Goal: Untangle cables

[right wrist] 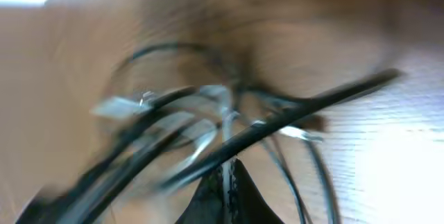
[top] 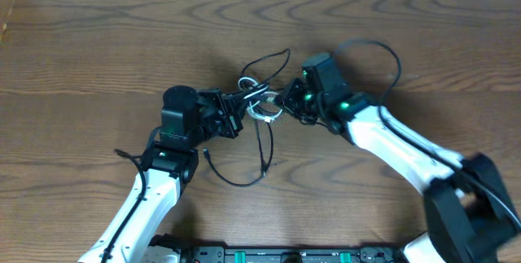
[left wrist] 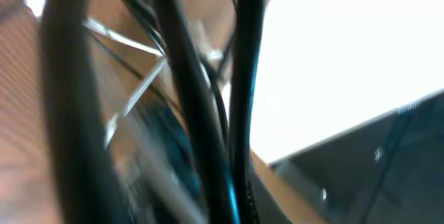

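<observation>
Meeting over the middle of a brown wood-grain table (top: 98, 43), the left claw (top: 238, 113) and the right claw (top: 286, 100) sit on opposite sides of a knot of thin, flexible cables (top: 262, 92), black and white cords, with any end plugs too small to make out. The knot lies between the two claws, right at both tips. The white cable (top: 265, 113) curls in a small loop just beside the right claw. One long black cable (top: 244, 180) trails from the knot in a wide curve on the near side of the left claw. A thin black loop (top: 273, 58) arches out on the far side of both claws. Both claws are closed; whether either pinches a cord cannot be told. In the right wrist view the dark fingertips (right wrist: 246, 203) are pressed together, with a black cord (right wrist: 312, 106) crossing just above them. The left wrist view is blurred, with black strands (left wrist: 187, 78) close to the lens
</observation>
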### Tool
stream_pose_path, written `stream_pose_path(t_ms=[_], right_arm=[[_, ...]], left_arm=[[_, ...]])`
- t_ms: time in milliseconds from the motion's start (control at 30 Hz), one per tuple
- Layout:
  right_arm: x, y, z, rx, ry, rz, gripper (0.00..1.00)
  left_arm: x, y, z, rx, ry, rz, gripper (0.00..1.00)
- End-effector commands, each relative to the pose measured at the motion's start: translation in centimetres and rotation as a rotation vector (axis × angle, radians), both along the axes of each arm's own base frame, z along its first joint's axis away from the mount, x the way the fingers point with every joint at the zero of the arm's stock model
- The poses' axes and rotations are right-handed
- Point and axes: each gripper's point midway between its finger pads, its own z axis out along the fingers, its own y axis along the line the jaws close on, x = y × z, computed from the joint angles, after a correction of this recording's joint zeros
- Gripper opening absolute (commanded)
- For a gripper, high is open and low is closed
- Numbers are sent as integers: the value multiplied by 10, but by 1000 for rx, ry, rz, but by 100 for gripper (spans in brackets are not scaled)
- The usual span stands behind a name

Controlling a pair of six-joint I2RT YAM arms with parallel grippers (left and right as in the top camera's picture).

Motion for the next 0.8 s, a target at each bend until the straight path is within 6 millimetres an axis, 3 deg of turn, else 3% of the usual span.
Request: stream_pose_path(t_ms=[0, 100, 267, 500, 567, 667, 700, 767], right_arm=[[-27, 16, 62, 25, -315, 379, 1], [-46, 18, 88, 59, -406, 498, 1], [-67, 5, 97, -8, -470, 591, 1], [-71, -40, 53, -277, -313, 511, 2], [-74, -46, 48, -306, -284, 506, 13], [-77, -53, 42, -340, -257, 499, 37], [-74, -60, 39, -380, -250, 479, 55], [-69, -74, 33, -448, -216, 399, 63]], left_arm=[[13, 31, -11, 51, 55, 202, 8], [13, 39, -19, 84, 80, 245, 8], [12, 45, -25, 107, 100, 270, 8], [11, 44, -25, 105, 100, 267, 7], [12, 42, -23, 96, 94, 254, 8], [15, 35, -12, 106, 22, 200, 8], [20, 30, 2, 155, -89, 143, 8], [27, 19, 32, 273, -349, 15, 9]])
